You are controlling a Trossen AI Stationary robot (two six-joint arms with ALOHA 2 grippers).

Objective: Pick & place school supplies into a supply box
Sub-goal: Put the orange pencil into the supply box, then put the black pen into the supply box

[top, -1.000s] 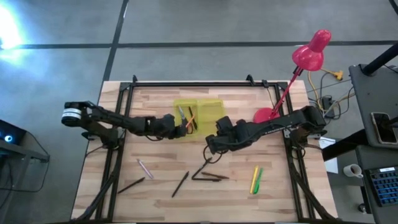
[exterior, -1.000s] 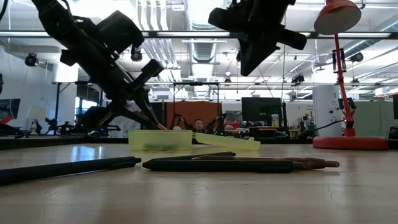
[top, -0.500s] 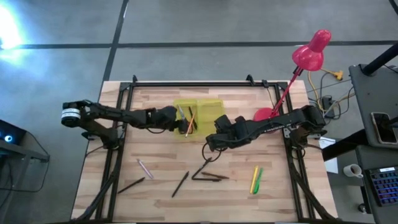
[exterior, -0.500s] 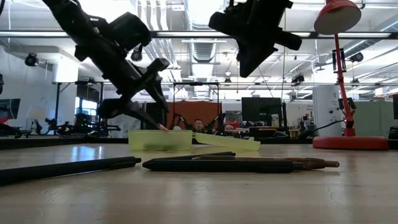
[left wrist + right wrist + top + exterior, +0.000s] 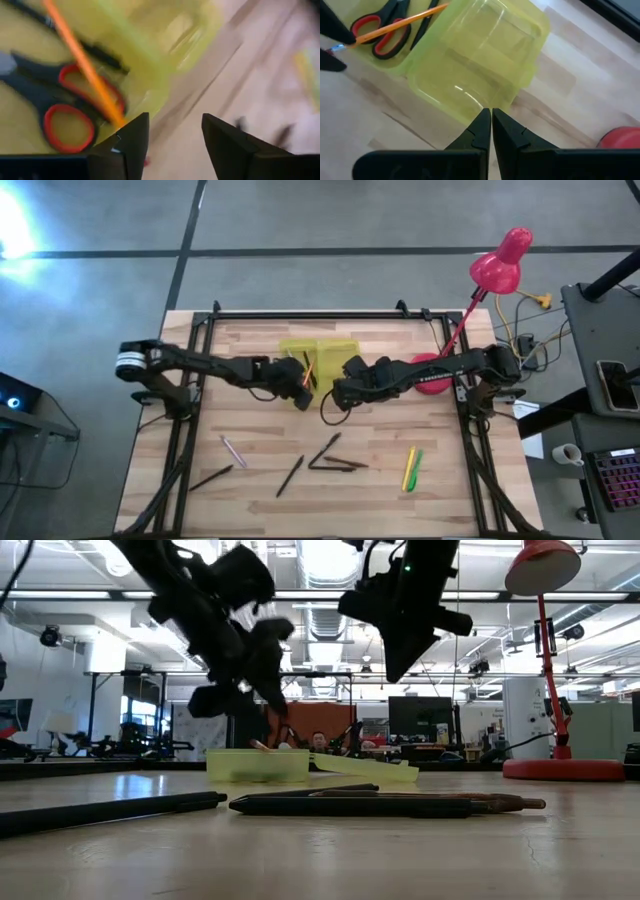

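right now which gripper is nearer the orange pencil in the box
Left. The left gripper hangs open right beside the orange pencil, over the box. The right gripper is shut, farther off at the open lid's edge.

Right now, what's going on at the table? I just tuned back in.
The two arms are loading school supplies into the yellow-green supply box. The left gripper, fingers open, sits at the box's near edge, beside the red-handled scissors and an orange pencil lying in the box. The right gripper, fingers shut, hovers by the open lid, holding nothing. On the table remain dark pens, a pink pen and the yellow and green markers.
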